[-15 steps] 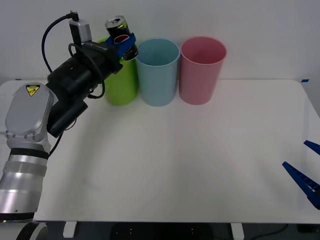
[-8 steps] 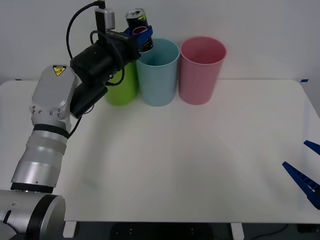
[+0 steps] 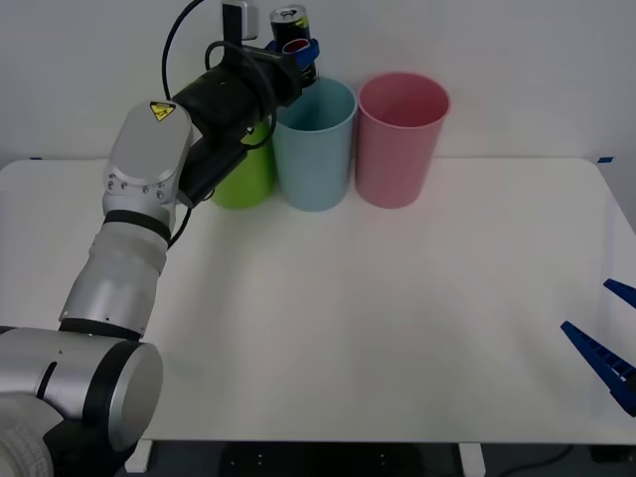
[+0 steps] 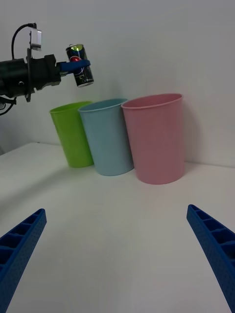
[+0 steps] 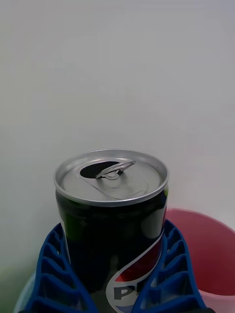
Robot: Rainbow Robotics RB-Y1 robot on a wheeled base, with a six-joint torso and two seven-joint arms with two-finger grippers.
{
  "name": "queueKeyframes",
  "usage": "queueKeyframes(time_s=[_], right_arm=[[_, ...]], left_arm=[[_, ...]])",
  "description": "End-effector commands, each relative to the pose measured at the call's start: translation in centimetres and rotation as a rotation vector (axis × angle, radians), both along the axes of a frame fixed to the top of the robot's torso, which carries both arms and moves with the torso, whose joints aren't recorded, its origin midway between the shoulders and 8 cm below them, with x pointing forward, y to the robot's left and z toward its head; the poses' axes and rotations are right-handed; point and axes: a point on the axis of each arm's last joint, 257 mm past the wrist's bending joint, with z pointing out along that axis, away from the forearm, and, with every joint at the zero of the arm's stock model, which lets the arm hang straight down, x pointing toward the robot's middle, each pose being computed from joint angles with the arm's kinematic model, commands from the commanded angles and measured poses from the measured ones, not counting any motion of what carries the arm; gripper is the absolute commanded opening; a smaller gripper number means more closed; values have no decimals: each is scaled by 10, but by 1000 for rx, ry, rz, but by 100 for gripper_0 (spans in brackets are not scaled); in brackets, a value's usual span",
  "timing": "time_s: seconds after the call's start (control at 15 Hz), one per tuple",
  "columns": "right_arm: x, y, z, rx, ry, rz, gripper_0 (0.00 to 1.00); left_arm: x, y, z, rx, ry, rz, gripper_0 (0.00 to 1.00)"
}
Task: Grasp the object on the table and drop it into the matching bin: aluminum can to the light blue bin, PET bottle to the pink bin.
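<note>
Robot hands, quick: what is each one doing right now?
Left hand: closed on the aluminum can, up by the light blue bin.
Right hand: open, holding nothing, well above the table.

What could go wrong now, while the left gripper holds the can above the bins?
The left gripper holds the aluminum can near the light blue bin's left rim, beside the lime green bin; released now, it might hit the rim or drop into green. The can could bounce out.

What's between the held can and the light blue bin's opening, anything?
Nothing visible. The left gripper holds the aluminum can above the light blue bin, near its left rim; the bin's mouth is open, with only air below. The right gripper waits far off.
</note>
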Motion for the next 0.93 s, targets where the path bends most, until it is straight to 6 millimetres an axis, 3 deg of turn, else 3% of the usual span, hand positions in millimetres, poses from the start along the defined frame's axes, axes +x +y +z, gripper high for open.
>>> queueKeyframes(time_s=[0.07, 0.27, 0.93], right_arm=[[0, 0, 0, 0, 0, 0, 100], [0, 0, 0, 0, 0, 0, 100], [0, 0, 0, 0, 0, 0, 100]], left_arm=[[5, -3, 1, 10, -6, 40, 1], [5, -15, 0, 23, -11, 63, 1], [24, -23, 3, 67, -12, 125, 1]])
